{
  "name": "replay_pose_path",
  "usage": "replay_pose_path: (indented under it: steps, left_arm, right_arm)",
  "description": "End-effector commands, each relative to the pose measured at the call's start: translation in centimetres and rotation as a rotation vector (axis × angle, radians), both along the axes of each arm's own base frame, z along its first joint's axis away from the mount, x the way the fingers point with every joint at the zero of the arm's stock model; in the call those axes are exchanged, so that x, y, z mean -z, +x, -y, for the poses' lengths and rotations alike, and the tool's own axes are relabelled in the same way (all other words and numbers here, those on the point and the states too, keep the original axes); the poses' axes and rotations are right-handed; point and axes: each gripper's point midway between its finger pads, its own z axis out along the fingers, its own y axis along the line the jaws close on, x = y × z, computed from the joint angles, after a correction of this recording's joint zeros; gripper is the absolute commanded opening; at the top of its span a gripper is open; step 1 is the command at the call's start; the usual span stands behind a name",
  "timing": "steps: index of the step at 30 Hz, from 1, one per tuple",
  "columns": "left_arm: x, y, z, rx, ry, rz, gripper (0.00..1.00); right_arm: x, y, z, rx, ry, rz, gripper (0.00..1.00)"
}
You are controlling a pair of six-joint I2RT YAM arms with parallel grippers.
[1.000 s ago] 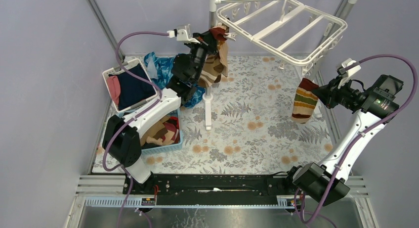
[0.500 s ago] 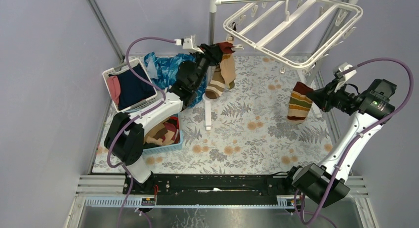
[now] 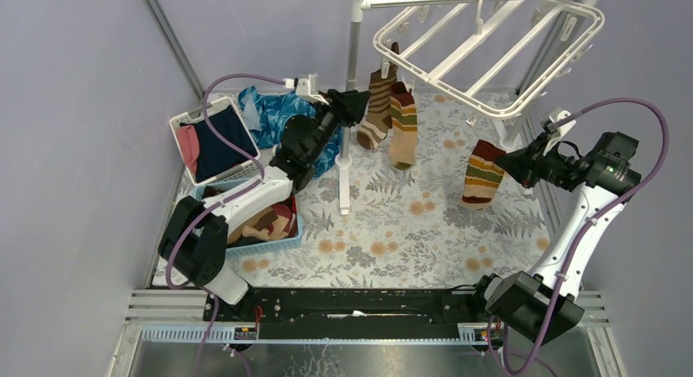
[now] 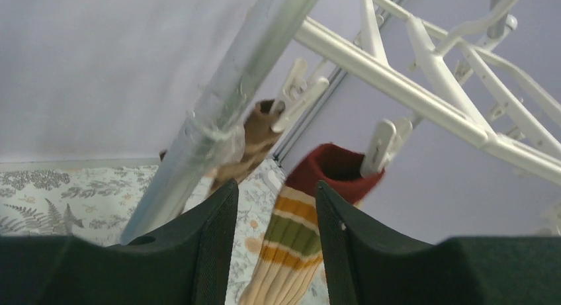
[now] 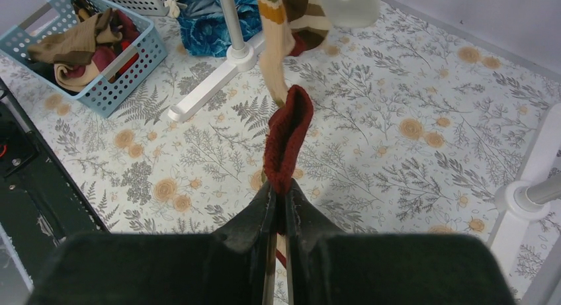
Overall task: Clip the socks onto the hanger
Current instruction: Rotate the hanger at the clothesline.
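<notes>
Now the left gripper (image 3: 357, 105) stands with its fingers apart and nothing between them, just beside the rack pole (image 3: 353, 58); a second ago it was closed and pressed up against the corner of the hanger (image 3: 441, 83) with a bundle of sock in its grip. That load has left it. Two socks hang from clips at the hanger's near-left corner: the brown-striped sock (image 3: 377, 107) next to the pole, and the red-cuffed sock (image 3: 402, 125) just beside it, both dangling free over the floral mat (image 3: 409, 230). In the left wrist view each cuff sits pinched in a white clip, with the open fingers below and apart from them. The hanger has swung since the earlier frame, so its far right corner now sits higher and further right. The right gripper (image 3: 500, 159) has its fingers together, clamped on the dark red cuff of the third sock (image 3: 480, 174), which hangs below the hanger's right side; it has drifted slightly down and left. More socks lie in the blue basket (image 3: 270, 242), unchanged.
</notes>
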Motion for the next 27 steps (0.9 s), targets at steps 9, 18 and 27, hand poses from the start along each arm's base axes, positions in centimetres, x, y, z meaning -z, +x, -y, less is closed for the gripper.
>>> replay_pose_path:
  steps: [9, 18, 27]
  left_arm:
    - [-0.6, -6.1, 1.8, 0.272, -0.023, 0.148, 0.59]
    - [-2.2, -14.4, 7.8, 0.56, -0.042, 0.311, 0.85]
    - [-3.3, -16.8, 12.0, 0.621, 0.086, 0.522, 0.97]
  right_arm:
    - [-0.4, -0.5, -1.3, -0.054, 0.031, 0.052, 0.0]
    - [0.5, -1.6, -3.2, -0.129, 0.044, 0.054, 0.0]
    - [0.3, -3.5, -6.3, -0.275, 0.005, 0.165, 0.0]
